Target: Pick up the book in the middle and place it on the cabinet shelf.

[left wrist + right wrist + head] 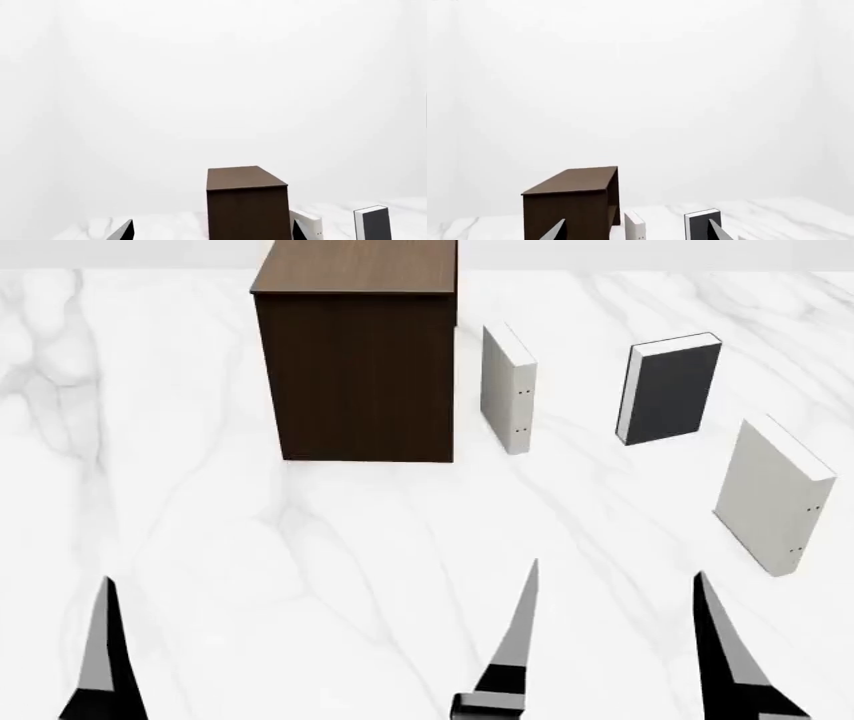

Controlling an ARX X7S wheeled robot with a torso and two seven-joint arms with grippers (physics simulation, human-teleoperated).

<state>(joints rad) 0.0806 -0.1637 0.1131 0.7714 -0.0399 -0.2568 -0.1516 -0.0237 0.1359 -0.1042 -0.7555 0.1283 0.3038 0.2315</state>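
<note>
The right gripper (614, 640) hangs wide open and empty above the marble table (334, 560); the dark book (671, 388) stands upright well ahead of it, between two pale books. The left gripper (114, 660) shows one finger only, so its opening cannot be told. The cabinet shelf (358, 265) lies far ahead, between both grippers.

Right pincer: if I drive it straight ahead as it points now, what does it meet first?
Probably the pale book by the cabinet, standing upright near the middle of the right pincer's line in the right wrist view. The cabinet and the dark grey book sit off to either side. Depth is unclear.
</note>
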